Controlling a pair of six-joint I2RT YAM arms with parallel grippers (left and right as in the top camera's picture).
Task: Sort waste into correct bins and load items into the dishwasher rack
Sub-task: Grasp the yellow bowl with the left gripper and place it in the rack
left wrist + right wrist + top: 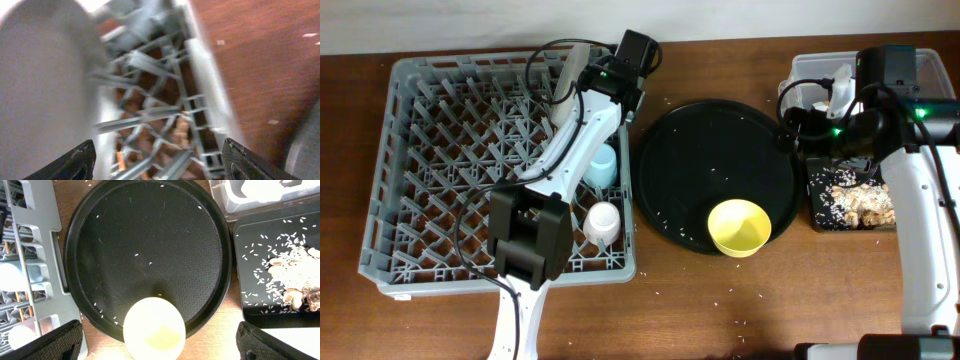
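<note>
From overhead, found the dishwasher rack (440,200) on the left of the table (720,310). Saw the left arm (550,170) stretched across it, with the left claw (605,85) above the rack's far right corner. Noted the plate (566,90) on edge and tilted in that corner, just beside the claw; could not tell whether touching. Spotted the light-blue cup (602,165) and the pale-pink cup (602,222) in the rack by its right wall, the blue one farther back. Found the round black tray (700,150) just right of the rack, carrying the yellow bowl (738,227) at its near right rim. Found the clear tub (800,66) at the far right with crumpled white paper (817,95) inside. Saw the black rectangular tray (817,222) just in front of the tub, holding food scraps (865,200) and rice grains (832,205). Saw the right arm (920,200) reaching over both bins.

From the left wrist, blurred: showed the claw spread wide, with only rack lattice between the fingertips. Showed the plate as a pale mass at left, above the left fingertip.

From the right wrist: showed the right claw (157,330) spread wide and empty, well above the round tray, with the bowl below. Showed loose rice grains scattered over that tray. Caught both cups in the rack at left, the tub and rectangular tray at right.
</note>
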